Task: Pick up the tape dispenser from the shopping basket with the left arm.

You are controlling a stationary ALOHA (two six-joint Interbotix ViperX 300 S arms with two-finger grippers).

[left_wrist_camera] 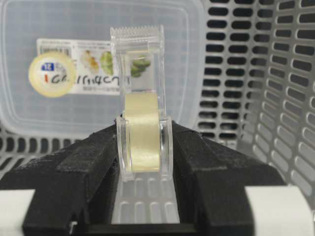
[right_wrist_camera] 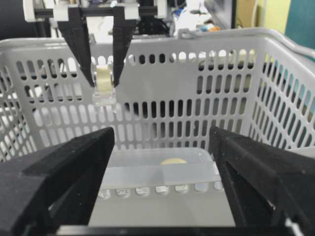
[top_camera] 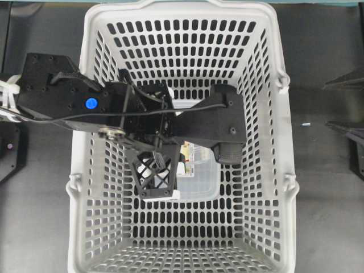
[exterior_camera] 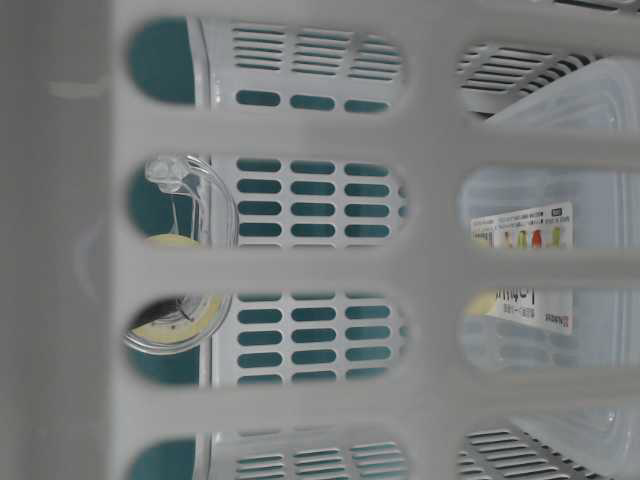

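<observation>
Clamped between the black fingers [left_wrist_camera: 88, 167] of the left gripper [left_wrist_camera: 142, 147]: the tape dispenser [left_wrist_camera: 140, 123], pinched on both flat sides of its clear case, pale yellow roll at the grip line, serrated cutter edge pointing away from the wrist. Held well above the floor of the shopping basket [left_wrist_camera: 256, 73], judging by the right wrist view, where the dispenser [right_wrist_camera: 104, 81] hangs at about the height of the basket's upper wall slots, touching nothing but the two fingers. Grasp done, then, and lift largely done (whether fully clear of the rim cannot be told from these views). Left to do, at most: a little more rise out of the basket.

Below and beyond the dispenser, flat on the basket floor: a translucent lidded tray [left_wrist_camera: 64, 39] with a printed label and a round yellow sticker, untouched.

Farther off, at the basket's opposite side: the right gripper [right_wrist_camera: 162, 196], fingers spread wide and empty, aimed over the tray toward the left arm [top_camera: 62, 91].
</observation>
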